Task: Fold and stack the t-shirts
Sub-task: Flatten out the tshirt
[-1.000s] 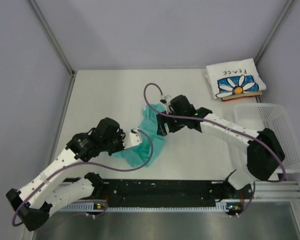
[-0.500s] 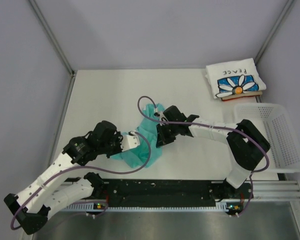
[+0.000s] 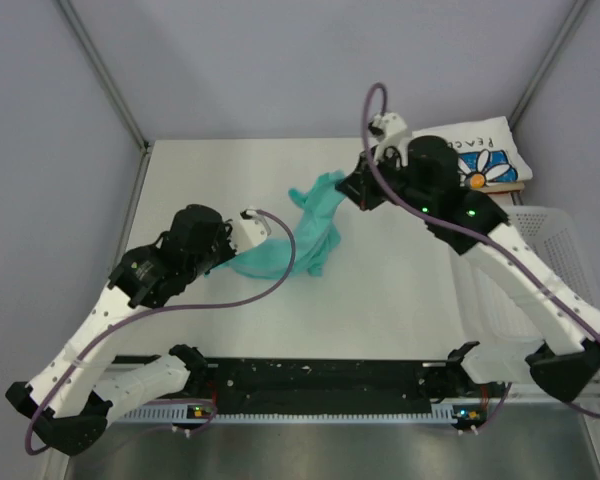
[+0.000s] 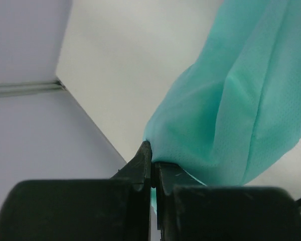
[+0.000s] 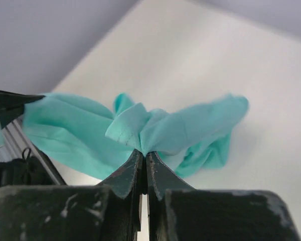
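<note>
With both arms reaching in over the pale grey table (image 3: 210,175), I see the plain teal-green cloth t-shirt (image 3: 315,225) strung between them near the middle of the surface. The left gripper (image 4: 151,159) is clenched on one edge of that shirt: in its wrist view the two black fingertips meet with a thin fold of teal fabric pinched between them, and the rest of the cloth billows up and away to the right. The right gripper (image 5: 143,154) is likewise clamped tight on a bunched corner of the teal shirt, with the fabric fanning out beyond its tips to either side. From overhead, the shirt runs as a crumpled band from the left gripper up to the right gripper, with a loose fold drooping below the middle; I cannot tell whether that fold touches the table. The folded white cloth t-shirt with the blue-and-white daisy print and the word "PEACE" (image 3: 495,140) lies at the far right corner, partly hidden behind the right arm. The white plastic mesh basket (image 3: 570,250) sits just in front of it along the right edge.
</note>
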`<state>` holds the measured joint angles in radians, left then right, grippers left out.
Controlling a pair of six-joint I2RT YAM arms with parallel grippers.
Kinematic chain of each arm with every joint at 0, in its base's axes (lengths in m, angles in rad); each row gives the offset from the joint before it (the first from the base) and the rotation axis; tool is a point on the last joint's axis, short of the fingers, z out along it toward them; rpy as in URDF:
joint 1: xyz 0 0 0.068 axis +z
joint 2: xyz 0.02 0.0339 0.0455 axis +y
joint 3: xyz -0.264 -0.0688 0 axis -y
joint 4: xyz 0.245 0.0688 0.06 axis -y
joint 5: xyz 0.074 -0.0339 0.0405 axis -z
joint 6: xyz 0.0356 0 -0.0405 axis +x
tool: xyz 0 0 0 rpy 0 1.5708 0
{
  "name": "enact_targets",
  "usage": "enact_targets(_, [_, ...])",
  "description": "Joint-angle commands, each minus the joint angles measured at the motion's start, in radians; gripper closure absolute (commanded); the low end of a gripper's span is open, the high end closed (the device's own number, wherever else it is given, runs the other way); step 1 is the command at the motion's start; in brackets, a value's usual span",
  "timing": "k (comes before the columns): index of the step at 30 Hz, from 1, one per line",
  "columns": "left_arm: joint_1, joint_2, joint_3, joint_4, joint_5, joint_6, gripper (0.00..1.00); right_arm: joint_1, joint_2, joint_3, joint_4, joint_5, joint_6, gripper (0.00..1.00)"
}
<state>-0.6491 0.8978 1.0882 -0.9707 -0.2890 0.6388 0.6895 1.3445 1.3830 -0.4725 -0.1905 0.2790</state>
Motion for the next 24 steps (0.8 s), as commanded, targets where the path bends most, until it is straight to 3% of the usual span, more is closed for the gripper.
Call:
enact_targets(1, [0.0, 0.003, 0.275, -0.098, 0.039, -0.044, 1.0, -0.001, -0.214, 0.154, -0.041, 0.05, -0.173, 1.0])
enact_targets(8, [-0.001, -0.074, 0.487, -0.255, 0.371, -0.019, 1.0, 0.016, -0.415, 0.298, -0.101, -0.102, -0.235, 1.0])
enact_targets(12, [-0.001, -0.06, 0.57, -0.257, 0.453, -0.022, 1.0, 0.016, -0.426, 0.341, -0.089, -0.185, -0.195, 1.0])
enact_targets(16, [-0.001, -0.037, 0.497, -0.168, 0.358, -0.03, 1.0, 0.016, -0.384, 0.318, -0.087, -0.083, -0.199, 1.0])
enact_targets(19, [0.0, 0.001, 0.4, -0.042, 0.17, -0.053, 1.0, 0.009, -0.308, 0.323, -0.084, 0.083, -0.236, 1.0])
enact_targets(24, [0.012, 0.09, 0.329, 0.127, 0.002, -0.057, 1.0, -0.088, -0.116, 0.405, -0.068, 0.155, -0.207, 1.0])
